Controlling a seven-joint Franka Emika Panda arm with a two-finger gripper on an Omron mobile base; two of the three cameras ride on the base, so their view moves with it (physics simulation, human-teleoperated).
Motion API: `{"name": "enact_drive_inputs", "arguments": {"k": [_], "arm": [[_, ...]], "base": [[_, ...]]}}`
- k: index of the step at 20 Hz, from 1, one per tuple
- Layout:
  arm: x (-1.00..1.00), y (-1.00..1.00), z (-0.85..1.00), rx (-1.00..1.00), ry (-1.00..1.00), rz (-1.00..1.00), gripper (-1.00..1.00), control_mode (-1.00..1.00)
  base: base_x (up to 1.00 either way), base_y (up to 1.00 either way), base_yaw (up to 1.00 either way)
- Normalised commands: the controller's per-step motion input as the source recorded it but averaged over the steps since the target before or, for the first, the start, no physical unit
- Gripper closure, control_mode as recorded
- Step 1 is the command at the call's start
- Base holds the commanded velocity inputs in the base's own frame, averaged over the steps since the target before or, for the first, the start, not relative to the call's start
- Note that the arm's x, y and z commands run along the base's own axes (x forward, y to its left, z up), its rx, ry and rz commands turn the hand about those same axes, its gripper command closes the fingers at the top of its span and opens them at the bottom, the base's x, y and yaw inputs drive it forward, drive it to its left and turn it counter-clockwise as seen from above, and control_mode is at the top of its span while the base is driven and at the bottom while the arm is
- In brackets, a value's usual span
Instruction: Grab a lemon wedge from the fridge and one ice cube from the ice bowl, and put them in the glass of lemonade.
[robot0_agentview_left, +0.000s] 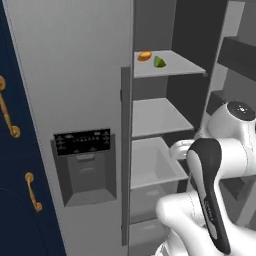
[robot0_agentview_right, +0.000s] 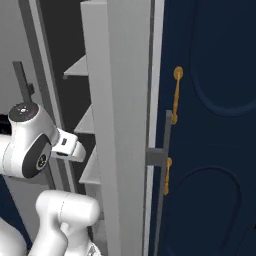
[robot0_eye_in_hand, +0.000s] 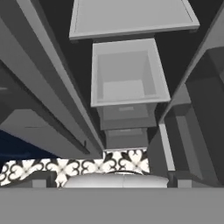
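The grey fridge (robot0_agentview_left: 75, 75) stands with its right door (robot0_agentview_right: 120, 100) swung open and its left door shut. On the top shelf (robot0_agentview_left: 175, 67) lie a yellow-orange lemon wedge (robot0_agentview_left: 144, 56) and, just right of it, a green wedge (robot0_agentview_left: 159, 62). My gripper (robot0_agentview_left: 176, 150) is still outside, in front of the open fridge, higher than the drawer, well below that shelf and apart from the wedges. It is open and holds nothing. From the right it appears as a white hand (robot0_agentview_right: 72, 146) at the edge of the opening. The ice bowl and the glass of lemonade are out of view.
Under the top shelf come a second shelf (robot0_agentview_left: 157, 117) and an open-topped drawer (robot0_eye_in_hand: 129, 74), with shut drawers (robot0_eye_in_hand: 126, 138) below. The left door carries a black control panel (robot0_agentview_left: 82, 141) and dispenser recess (robot0_agentview_left: 89, 172). Navy cabinets (robot0_agentview_right: 215, 125) with brass handles flank the fridge. Patterned tiles (robot0_eye_in_hand: 65, 166) cover the floor.
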Motion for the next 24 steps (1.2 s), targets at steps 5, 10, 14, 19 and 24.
{"name": "enact_drive_inputs", "arguments": {"k": [5,10,14,19,24], "arm": [[0.00,0.00,0.00,0.00,0.00,0.00,-1.00,1.00],[0.00,0.00,0.00,0.00,0.00,0.00,-1.00,1.00],[0.09,-0.20,0.01,0.00,-0.01,0.00,-1.00,-1.00],[0.05,-0.02,0.23,0.00,-0.11,0.00,-1.00,-1.00],[0.10,0.03,0.46,0.00,-0.17,0.00,-1.00,-1.00]], "base": [[0.49,-0.27,0.00],[0.59,-0.06,0.00],[0.00,0.00,0.00],[0.00,0.00,0.00],[0.00,0.00,0.00]]}}
